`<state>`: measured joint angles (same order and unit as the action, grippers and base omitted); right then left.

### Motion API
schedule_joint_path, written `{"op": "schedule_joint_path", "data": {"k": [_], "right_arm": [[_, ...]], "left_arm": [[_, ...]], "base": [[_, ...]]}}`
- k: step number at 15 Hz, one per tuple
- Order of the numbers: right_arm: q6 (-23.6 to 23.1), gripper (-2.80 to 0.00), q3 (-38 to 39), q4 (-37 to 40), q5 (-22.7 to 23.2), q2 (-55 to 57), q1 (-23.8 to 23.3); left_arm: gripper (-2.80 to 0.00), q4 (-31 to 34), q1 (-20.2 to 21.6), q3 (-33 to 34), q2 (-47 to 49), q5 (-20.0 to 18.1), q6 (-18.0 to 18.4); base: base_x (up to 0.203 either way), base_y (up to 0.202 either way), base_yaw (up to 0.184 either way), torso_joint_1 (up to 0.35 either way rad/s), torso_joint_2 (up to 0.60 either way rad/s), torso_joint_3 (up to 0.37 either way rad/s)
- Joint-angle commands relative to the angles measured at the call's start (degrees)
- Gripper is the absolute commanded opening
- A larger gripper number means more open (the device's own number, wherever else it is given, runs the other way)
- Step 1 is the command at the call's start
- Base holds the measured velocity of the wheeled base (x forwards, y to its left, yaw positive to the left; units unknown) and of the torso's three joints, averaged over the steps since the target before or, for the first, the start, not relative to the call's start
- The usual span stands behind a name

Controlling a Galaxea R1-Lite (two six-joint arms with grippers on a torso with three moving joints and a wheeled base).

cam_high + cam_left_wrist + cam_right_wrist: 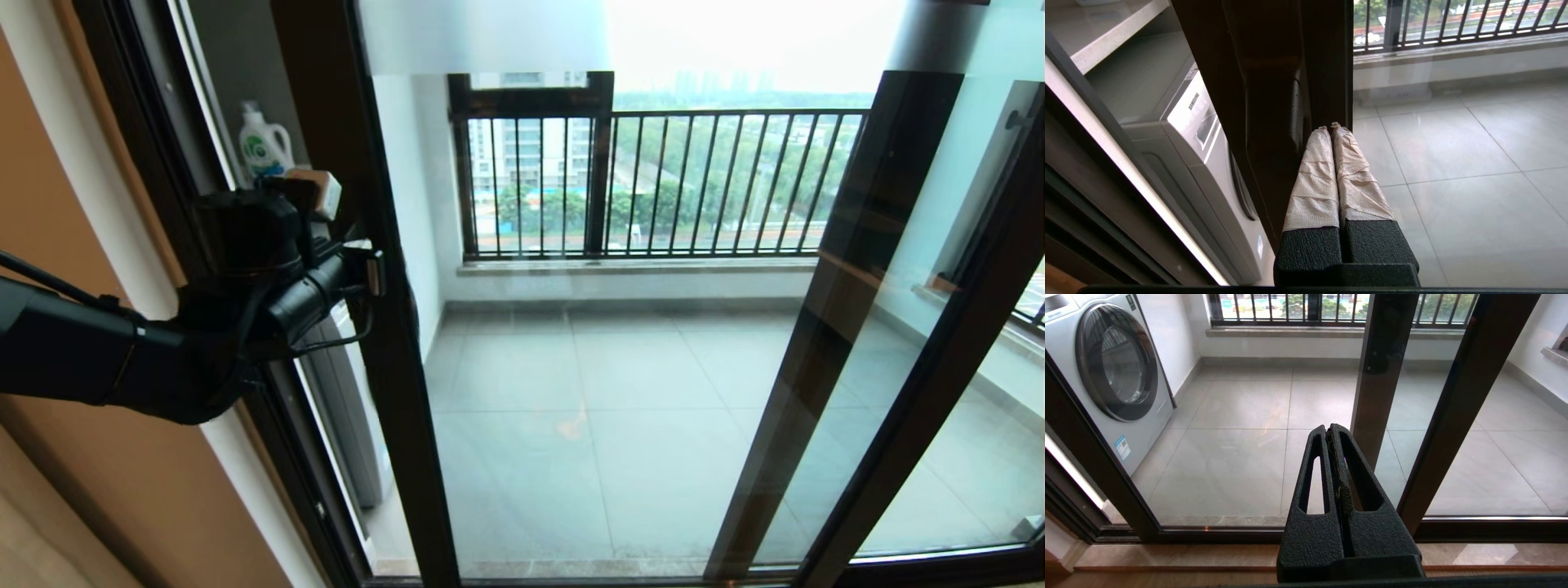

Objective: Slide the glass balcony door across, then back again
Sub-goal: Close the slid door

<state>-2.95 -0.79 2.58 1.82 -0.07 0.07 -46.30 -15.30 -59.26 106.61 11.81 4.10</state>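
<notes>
The glass balcony door (pixel 620 367) fills the head view, a clear pane in a dark brown frame with a frosted band on top. Its left stile (pixel 392 367) runs from top to floor. My left gripper (pixel 377 273) reaches in from the left at mid height. It is shut with nothing between its fingers. In the left wrist view the tape-wrapped fingertips (pixel 1323 134) rest against the stile (pixel 1274 81), beside the black bar handle (pixel 1296 114). My right gripper (pixel 1329 426) is shut and empty, held low in front of the door glass (pixel 1241 437). It is out of the head view.
A second dark-framed glass panel (pixel 939 367) overlaps the door on the right. A washing machine (pixel 1114 375) stands on the balcony behind the left stile, with a detergent bottle (pixel 265 147) above it. A window with railing bars (pixel 653 180) closes the far side. An orange wall (pixel 98 490) is at left.
</notes>
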Motion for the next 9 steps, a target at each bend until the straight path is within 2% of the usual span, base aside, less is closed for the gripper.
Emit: {"op": "schedule_joint_path", "data": {"k": [1,4,7,9], "right_arm": [[-0.04,-2.80,0.00,0.05,0.03,0.07,0.01],[-0.04,-2.80,0.00,0.05,0.03,0.07,0.01],[-0.04,-2.80,0.00,0.05,0.03,0.07,0.01],[-0.04,-2.80,0.00,0.05,0.03,0.07,0.01]], "left_arm": [[-2.80,-0.28,2.05,-0.29,0.09,-1.16,0.03],[-2.80,-0.19,4.83,-0.96,1.05,-1.80,0.22],[-2.80,-0.19,7.95,-0.80,1.02,-4.24,0.38],[-2.80,-0.19,8.73,-0.60,0.97,-4.34,0.47]], "base": [[0.000,0.000,0.000,0.000,0.00,0.000],[0.000,0.000,0.000,0.000,0.00,0.000],[0.000,0.000,0.000,0.000,0.00,0.000],[0.000,0.000,0.000,0.000,0.00,0.000]]}}
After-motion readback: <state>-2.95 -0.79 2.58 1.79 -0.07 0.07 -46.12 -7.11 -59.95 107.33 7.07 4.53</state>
